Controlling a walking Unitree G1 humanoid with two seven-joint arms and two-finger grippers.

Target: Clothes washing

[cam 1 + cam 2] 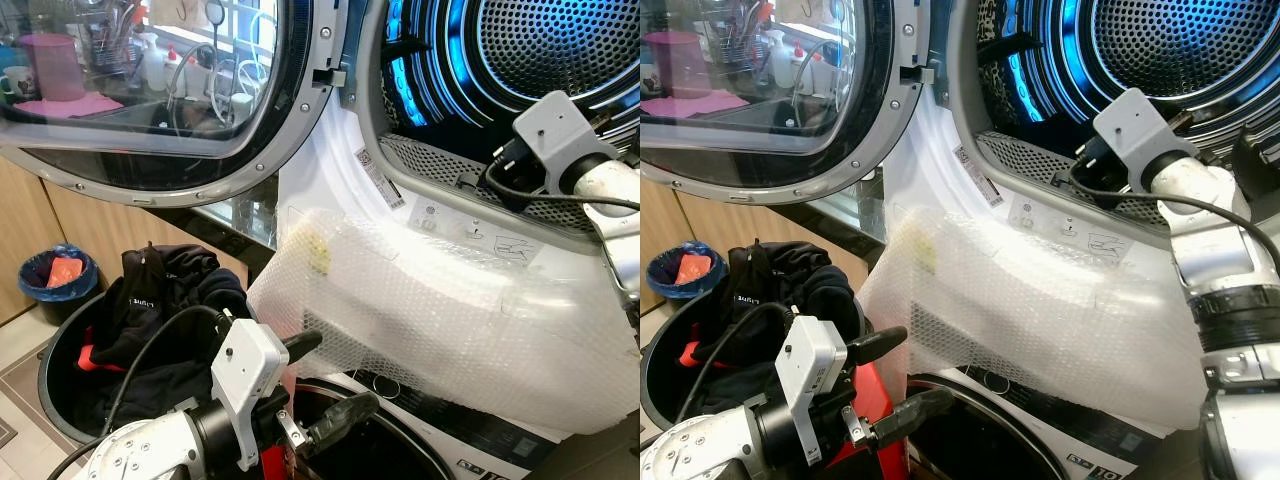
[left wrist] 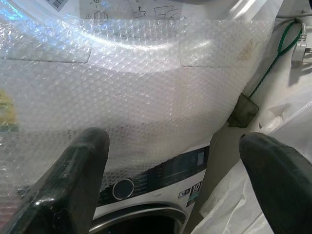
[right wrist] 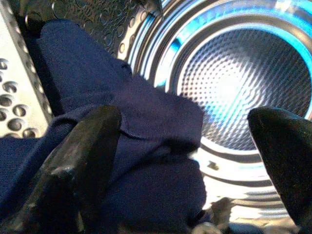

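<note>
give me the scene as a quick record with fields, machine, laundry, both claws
machine: upper drum lit blue, its door swung open to the robot's left
wrap: bubble wrap draped over the front below the drum opening
lower machine: control panel visible under the wrap
laundry: dark clothes heaped in a round basket at the left; a navy garment lies inside the drum
left claw: open, low, in front of the lower machine
right claw: open, reached into the drum, over the navy garment
background: blue-lined bin by the cabinets

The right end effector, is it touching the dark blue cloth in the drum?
Cannot tell. The right wrist view shows the open right end effector over the dark blue cloth, one finger overlapping it, no plain contact or gap.
</note>
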